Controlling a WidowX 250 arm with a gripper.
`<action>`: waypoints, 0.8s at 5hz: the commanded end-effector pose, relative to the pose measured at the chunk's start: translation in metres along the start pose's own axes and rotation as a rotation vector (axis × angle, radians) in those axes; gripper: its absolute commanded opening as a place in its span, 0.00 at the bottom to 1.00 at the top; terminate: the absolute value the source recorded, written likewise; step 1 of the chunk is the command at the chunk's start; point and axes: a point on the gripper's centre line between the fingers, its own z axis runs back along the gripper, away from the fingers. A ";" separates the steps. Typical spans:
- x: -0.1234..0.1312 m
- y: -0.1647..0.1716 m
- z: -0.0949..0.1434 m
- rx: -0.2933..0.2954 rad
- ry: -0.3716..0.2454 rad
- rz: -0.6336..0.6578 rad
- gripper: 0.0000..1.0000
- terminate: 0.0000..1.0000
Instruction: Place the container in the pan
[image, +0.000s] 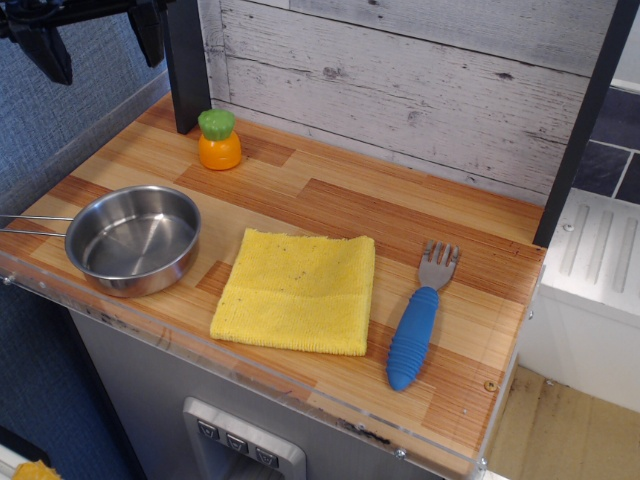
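Upright, the container (219, 139) stands well below-right of the raised pincer (95, 45).

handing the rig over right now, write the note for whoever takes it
Gripper: raised at top left, away from everything, holding nothing; open.
Container: upright at the back of the counter, by the dark post, untouched.
Pan: at the front left edge, nothing in it, handle pointing left.
Also there: yellow cloth and blue-handled fork, right of the pan.
Done: nothing yet.
Left: grasp the container, carry it forward, set it in the pan.
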 end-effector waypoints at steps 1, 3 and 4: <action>0.000 0.000 0.000 0.000 0.000 0.000 1.00 0.00; 0.021 -0.009 -0.021 0.048 -0.001 -0.051 1.00 0.00; 0.031 -0.014 -0.031 0.098 -0.020 -0.100 1.00 0.00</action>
